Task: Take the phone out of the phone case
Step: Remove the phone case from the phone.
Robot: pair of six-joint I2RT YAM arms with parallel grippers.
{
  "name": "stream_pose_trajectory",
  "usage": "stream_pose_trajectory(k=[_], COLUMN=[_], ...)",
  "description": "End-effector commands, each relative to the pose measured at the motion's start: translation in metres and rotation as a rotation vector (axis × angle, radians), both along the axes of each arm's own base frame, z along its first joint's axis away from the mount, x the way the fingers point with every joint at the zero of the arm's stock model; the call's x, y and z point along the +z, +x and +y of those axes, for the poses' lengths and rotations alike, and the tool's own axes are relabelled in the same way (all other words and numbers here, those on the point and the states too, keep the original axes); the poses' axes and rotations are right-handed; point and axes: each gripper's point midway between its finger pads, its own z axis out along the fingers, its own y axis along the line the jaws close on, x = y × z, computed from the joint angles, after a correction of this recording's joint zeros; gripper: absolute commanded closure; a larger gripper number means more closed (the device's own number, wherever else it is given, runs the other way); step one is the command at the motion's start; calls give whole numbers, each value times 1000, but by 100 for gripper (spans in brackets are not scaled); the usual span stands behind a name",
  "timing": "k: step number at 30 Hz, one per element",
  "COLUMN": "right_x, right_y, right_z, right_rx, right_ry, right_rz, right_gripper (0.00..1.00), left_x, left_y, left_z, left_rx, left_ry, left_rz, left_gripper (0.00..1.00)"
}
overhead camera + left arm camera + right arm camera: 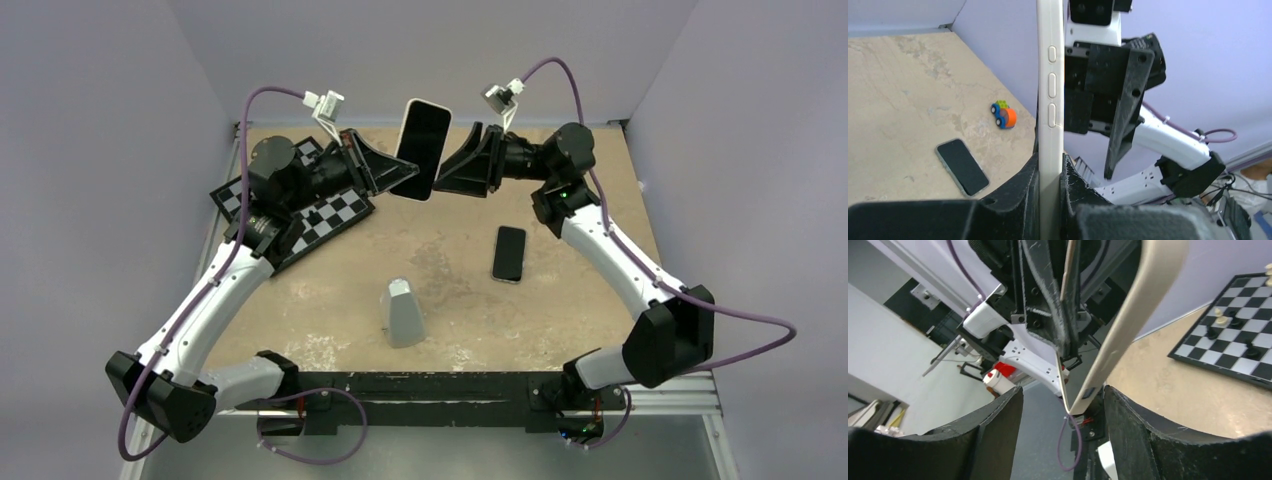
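The phone [424,145], black screen inside the whitish rim of the phone case [410,112], is held upright in the air over the back of the table. My left gripper [408,180] is shut on its lower part. In the left wrist view the case's pale side with its buttons [1050,75] rises from between my left gripper's [1050,161] jaws. My right gripper [447,175] is open just right of the phone. In the right wrist view my right gripper [1063,392] stands wide open around a corner of the case [1128,325], which lies close to the right finger.
Another black phone [509,253] lies flat on the table right of centre; it also shows in the left wrist view [962,166]. A grey tapered block [405,312] stands at the front middle of the table. A chessboard [330,215] with pieces lies back left. A small toy car [1004,115] sits on the table.
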Motion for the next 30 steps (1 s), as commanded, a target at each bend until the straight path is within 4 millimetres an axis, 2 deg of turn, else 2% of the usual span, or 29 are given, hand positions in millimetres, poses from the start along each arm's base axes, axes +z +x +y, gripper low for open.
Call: stream_pose_trajectory(k=[1, 5, 11, 12, 13, 14, 15, 16, 17, 18, 21, 23, 30], right_x=[19, 23, 22, 21, 19, 18, 17, 15, 14, 10, 5, 2, -1], right_y=[-20, -24, -18, -17, -16, -17, -17, -17, -18, -17, -23, -26, -37], right_z=[12, 23, 33, 34, 35, 35, 36, 36, 35, 36, 33, 32, 28], right_rx=[47, 73, 83, 84, 84, 87, 90, 91, 87, 82, 97, 104, 147], right_ry=[71, 100, 128, 127, 126, 121, 114, 100, 82, 61, 29, 14, -4], right_rz=[-58, -45, -11, -9, -12, -18, -27, -34, -49, -54, -85, -103, -134], right_gripper=[37, 46, 89, 99, 100, 100, 100, 100, 100, 100, 100, 100, 100], left_x=[58, 59, 51, 50, 49, 48, 47, 44, 37, 38, 43, 49, 62], left_y=[0, 0, 0, 1, 2, 2, 4, 6, 6, 6, 7, 6, 5], left_z=[11, 8, 8, 8, 8, 8, 10, 11, 13, 13, 12, 10, -1], left_rx=[64, 37, 44, 48, 52, 56, 68, 79, 83, 73, 32, 0, -86], left_ry=[-197, -240, -229, -223, -211, -190, -157, -114, -61, -29, 31, 45, 7], left_rz=[-91, -72, -50, -46, -41, -32, -32, -27, 3, -2, 6, -13, -49], left_gripper=[100, 100, 100, 100, 100, 93, 75, 53, 37, 32, 32, 41, 53])
